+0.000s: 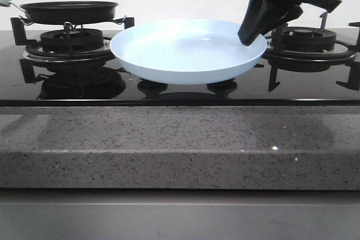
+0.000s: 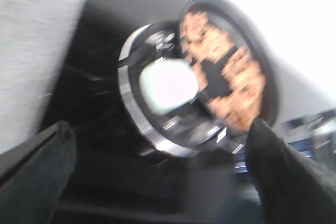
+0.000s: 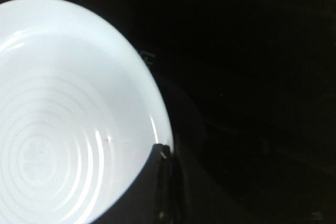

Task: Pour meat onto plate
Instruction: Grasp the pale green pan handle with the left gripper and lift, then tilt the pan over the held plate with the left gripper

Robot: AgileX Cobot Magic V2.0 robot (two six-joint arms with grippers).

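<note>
The pale-blue plate (image 1: 188, 51) hangs a little above the black glass hob between the two burners. My right gripper (image 1: 251, 36) is shut on its right rim; in the right wrist view one dark finger (image 3: 149, 187) lies over the plate's rim (image 3: 157, 114). The plate (image 3: 58, 119) holds nothing. The black frying pan (image 1: 68, 10) sits on the left burner. In the blurred left wrist view it holds the orange-brown meat (image 2: 231, 72), and its pale handle (image 2: 168, 85) points at the camera. My left gripper (image 2: 161, 127) is open, short of the handle, holding nothing.
The left burner grate (image 1: 67, 43) carries the pan; the right burner grate (image 1: 309, 40) stands behind my right arm. A grey speckled stone counter edge (image 1: 180, 144) runs along the front. The pan's pale handle tip (image 1: 3, 0) shows at the far left.
</note>
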